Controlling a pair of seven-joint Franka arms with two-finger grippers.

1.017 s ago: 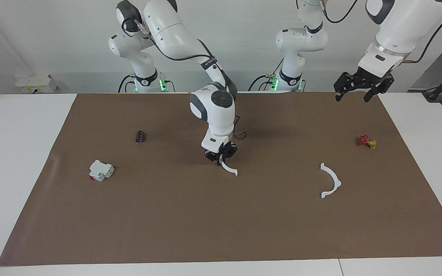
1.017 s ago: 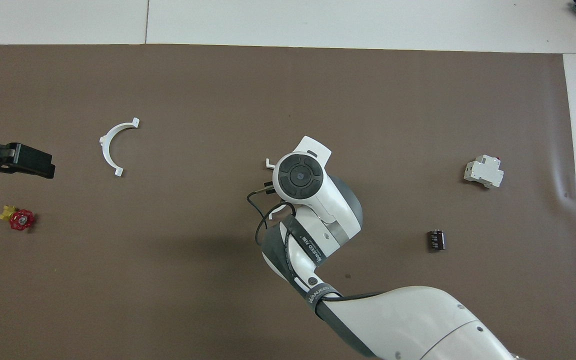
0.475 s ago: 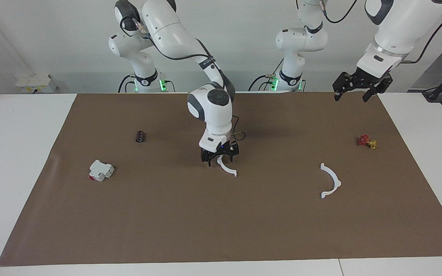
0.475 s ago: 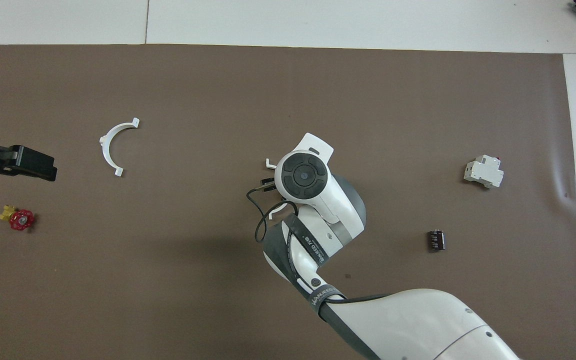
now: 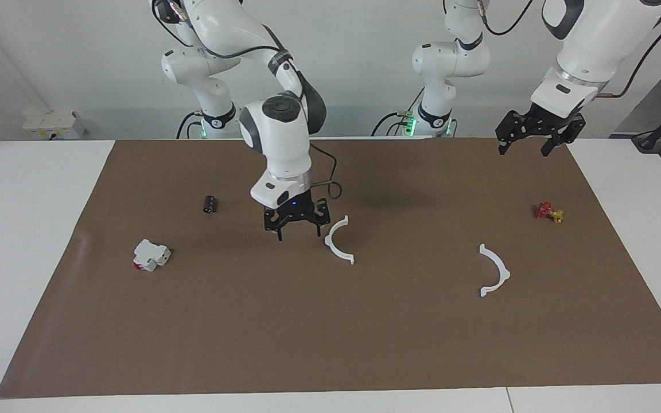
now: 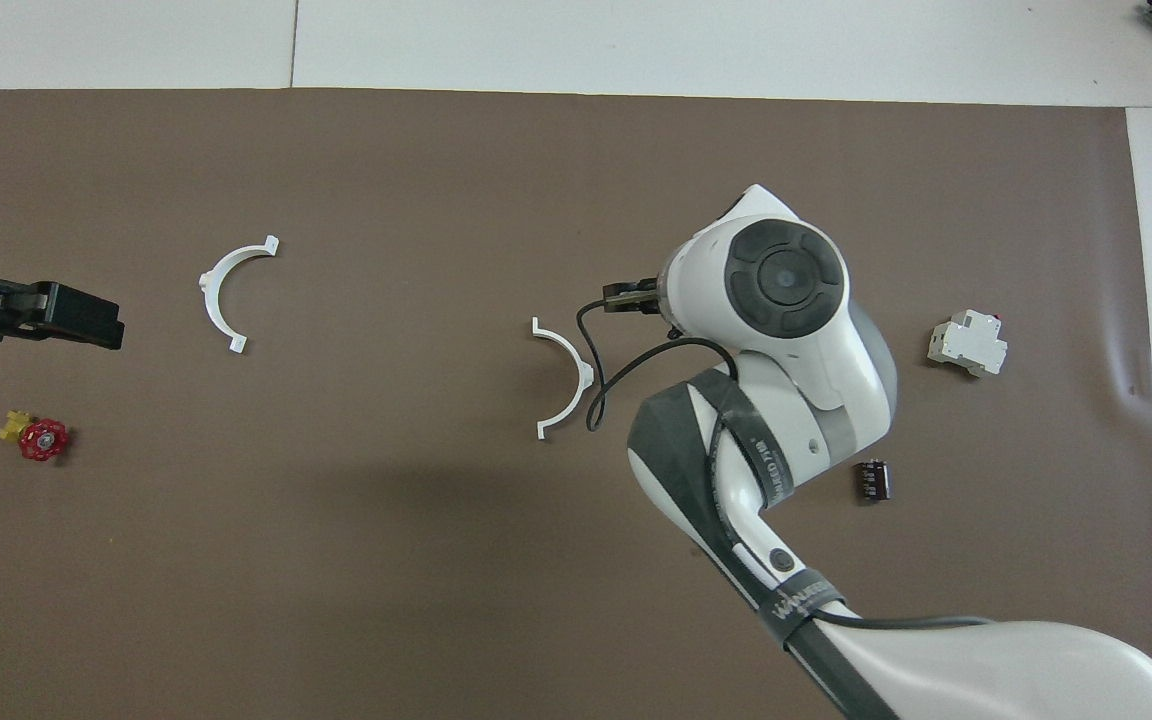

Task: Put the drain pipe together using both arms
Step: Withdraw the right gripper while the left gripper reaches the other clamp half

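Observation:
One white half ring (image 5: 333, 250) of the drain pipe lies flat on the brown mat near its middle; it also shows in the overhead view (image 6: 586, 375). My right gripper (image 5: 298, 234) is open and empty, raised a little over the mat just beside this half ring, toward the right arm's end. The second half ring (image 5: 504, 269) lies apart toward the left arm's end, also seen from overhead (image 6: 208, 295). My left gripper (image 5: 524, 150) is open and empty, waiting in the air over the mat's edge at the left arm's end.
A white block with a red end (image 5: 150, 255) and a small black cylinder (image 5: 210, 204) lie toward the right arm's end. A red and yellow valve (image 5: 548, 211) lies toward the left arm's end, nearer to the robots than the second half ring.
My right gripper opened and let go of the half ring, then rose and moved toward the right arm's end. The half ring now lies uncovered on the mat. The left gripper barely moved.

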